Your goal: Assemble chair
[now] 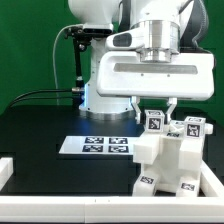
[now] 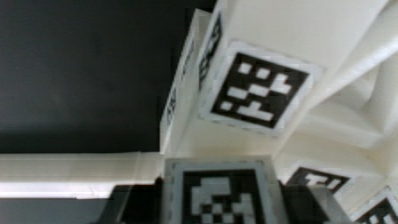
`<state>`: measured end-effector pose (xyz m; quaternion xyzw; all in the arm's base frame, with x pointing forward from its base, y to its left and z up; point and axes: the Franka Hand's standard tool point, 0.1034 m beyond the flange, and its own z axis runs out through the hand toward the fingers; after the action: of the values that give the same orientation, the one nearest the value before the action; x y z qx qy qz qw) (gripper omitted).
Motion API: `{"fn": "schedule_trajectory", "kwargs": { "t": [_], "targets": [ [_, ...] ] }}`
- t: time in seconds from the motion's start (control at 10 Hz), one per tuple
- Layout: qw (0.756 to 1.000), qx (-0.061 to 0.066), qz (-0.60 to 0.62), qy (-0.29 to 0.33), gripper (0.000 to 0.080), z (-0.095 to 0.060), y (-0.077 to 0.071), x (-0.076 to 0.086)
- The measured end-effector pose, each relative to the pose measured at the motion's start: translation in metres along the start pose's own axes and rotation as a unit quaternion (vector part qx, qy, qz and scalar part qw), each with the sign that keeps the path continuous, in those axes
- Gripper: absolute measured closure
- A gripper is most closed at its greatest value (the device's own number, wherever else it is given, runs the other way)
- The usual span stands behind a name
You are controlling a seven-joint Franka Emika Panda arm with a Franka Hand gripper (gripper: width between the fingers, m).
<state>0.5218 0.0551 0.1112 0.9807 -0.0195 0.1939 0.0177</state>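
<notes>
The partly built chair (image 1: 176,160) is a blocky white structure with black-and-white tags at the exterior view's right, near the table's front edge. My gripper (image 1: 156,112) hangs straight above it. Its dark fingers (image 2: 135,203) sit on both sides of a narrow white tagged chair piece (image 2: 219,192), which stands upright on top of the structure (image 1: 155,123). The jaws look closed against this piece. In the wrist view another tagged white chair slab (image 2: 260,88) rises just beyond the held piece. More tagged parts (image 1: 193,127) top the structure to the right.
The marker board (image 1: 97,146) lies flat on the black table left of the chair. The white raised border (image 1: 60,200) runs along the table's front and also shows in the wrist view (image 2: 71,165). The robot base (image 1: 105,95) and a black cable stand behind.
</notes>
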Motion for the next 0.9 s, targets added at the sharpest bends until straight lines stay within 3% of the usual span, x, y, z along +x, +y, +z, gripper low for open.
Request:
{"fn": "schedule_trajectory", "kwargs": {
  "t": [0.1,0.4,0.7,0.9],
  "targets": [
    [1.000,0.000,-0.001,0.000,0.0519,0.0001,0.0000,-0.0001],
    [1.000,0.000,-0.002,-0.001,0.0191,0.0003,0.0000,-0.0003],
    [0.997,0.001,0.023,-0.068,0.0151,-0.0039,0.0030,0.0052],
    [0.981,-0.001,0.036,-0.190,0.0150,-0.0080,0.0014,0.0059]
  ]
}}
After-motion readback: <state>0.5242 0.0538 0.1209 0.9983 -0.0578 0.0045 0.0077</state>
